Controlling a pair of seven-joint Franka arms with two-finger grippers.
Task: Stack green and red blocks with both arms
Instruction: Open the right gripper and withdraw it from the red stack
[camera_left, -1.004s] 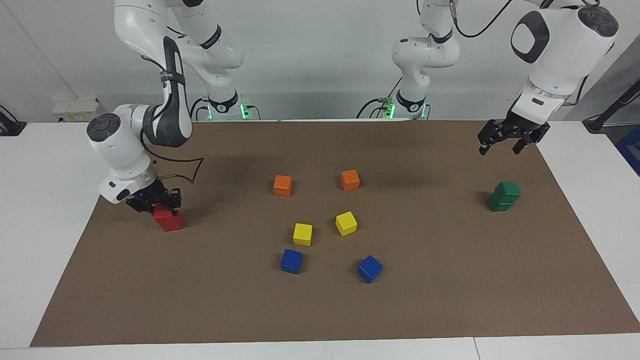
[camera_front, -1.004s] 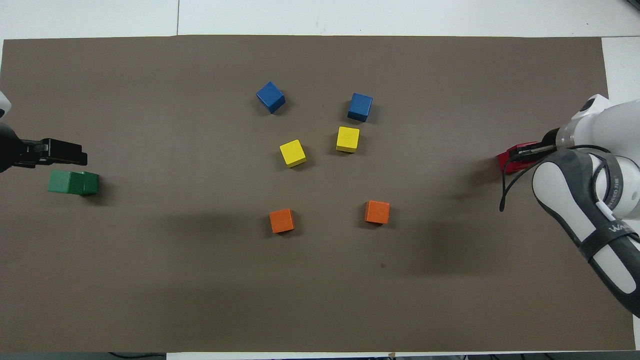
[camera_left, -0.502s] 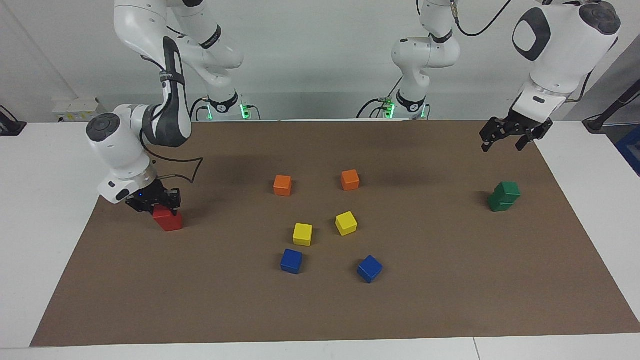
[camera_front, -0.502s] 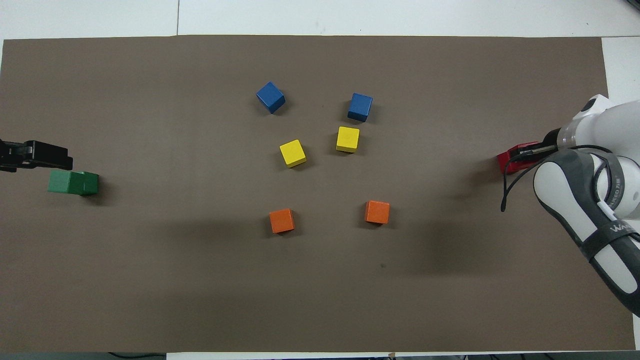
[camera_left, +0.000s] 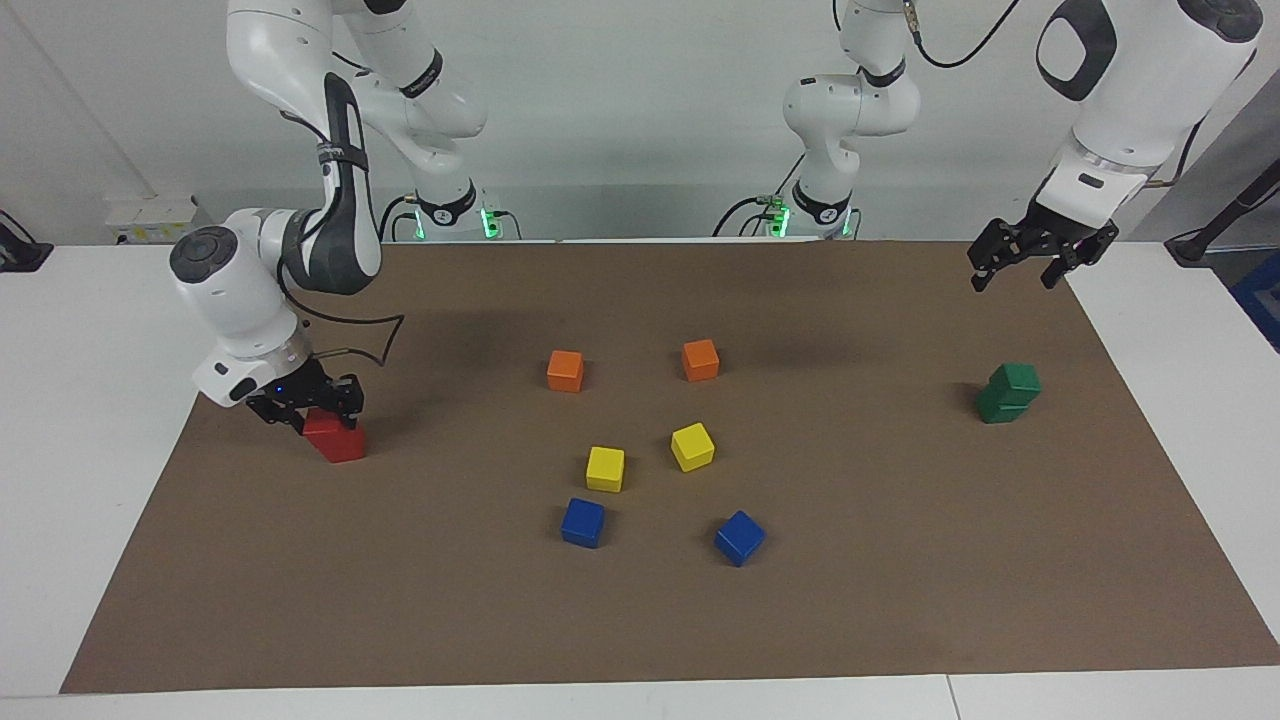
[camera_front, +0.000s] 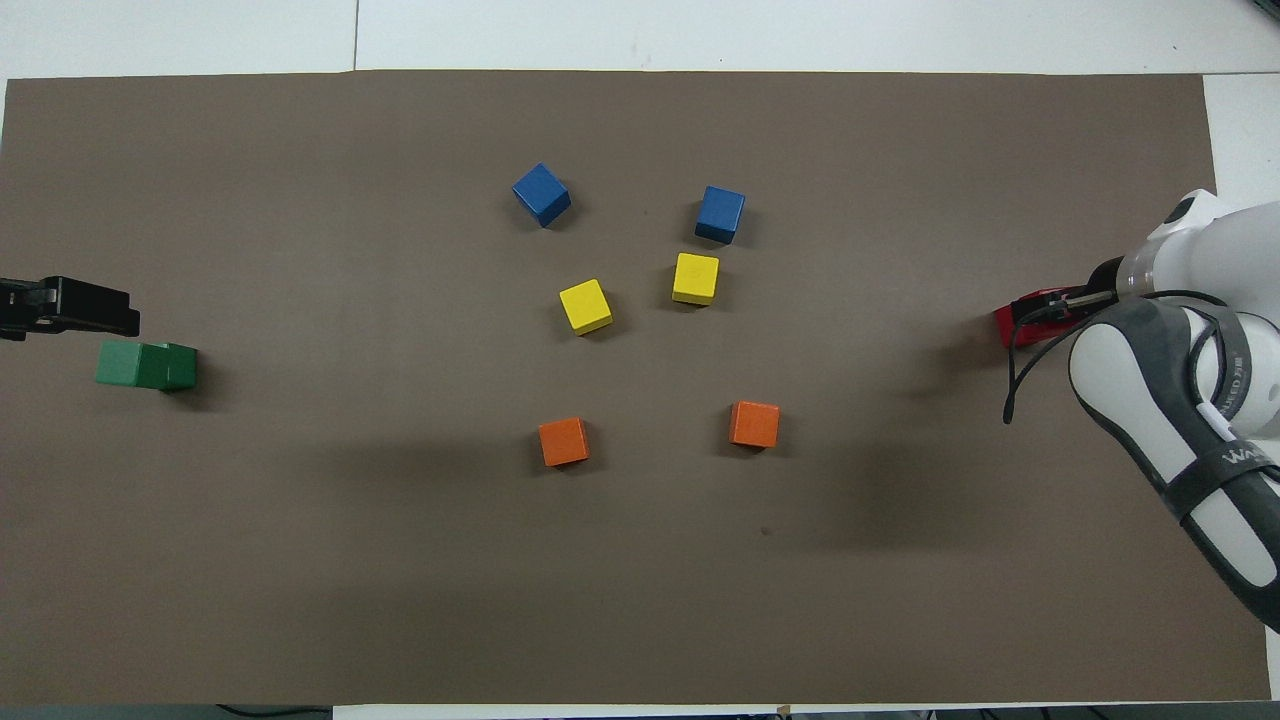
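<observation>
From across the table you see two glossy dark green cubes (camera_left: 1008, 392) stacked at the left arm's end of the brown mat (camera_left: 640, 620), the top cube slightly offset; from overhead they read as one long green shape. The left gripper (camera_left: 1030, 265) hangs above, fingers spread, empty. The right gripper (camera_left: 300, 408) is down on the glossy red cube stack (camera_left: 335, 440); you cannot tell its grip.
</observation>
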